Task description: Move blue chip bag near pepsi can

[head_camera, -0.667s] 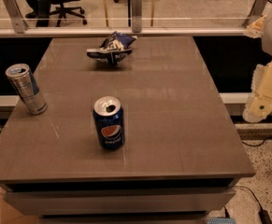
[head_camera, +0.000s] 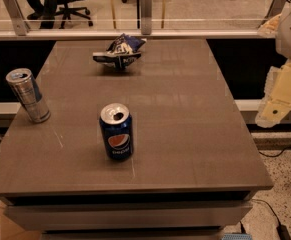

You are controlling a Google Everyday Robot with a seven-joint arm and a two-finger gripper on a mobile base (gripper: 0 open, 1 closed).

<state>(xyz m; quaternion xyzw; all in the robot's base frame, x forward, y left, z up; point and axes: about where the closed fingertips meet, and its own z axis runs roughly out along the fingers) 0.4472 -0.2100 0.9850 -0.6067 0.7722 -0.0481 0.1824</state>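
Note:
The blue chip bag [head_camera: 119,52] lies crumpled at the far middle of the brown table [head_camera: 185,134], dark blue foil with white lettering. The pepsi can [head_camera: 116,131] stands upright near the table's front middle, logo facing me, well apart from the bag. My gripper is in view. Its cream and white parts show at the right edge, beside and off the table, far from both the bag and the can.
A taller slim silver-blue can [head_camera: 28,95] stands upright near the table's left edge. A glass railing with metal posts [head_camera: 145,6] runs behind the table, with office chairs beyond it. Speckled floor lies to the right.

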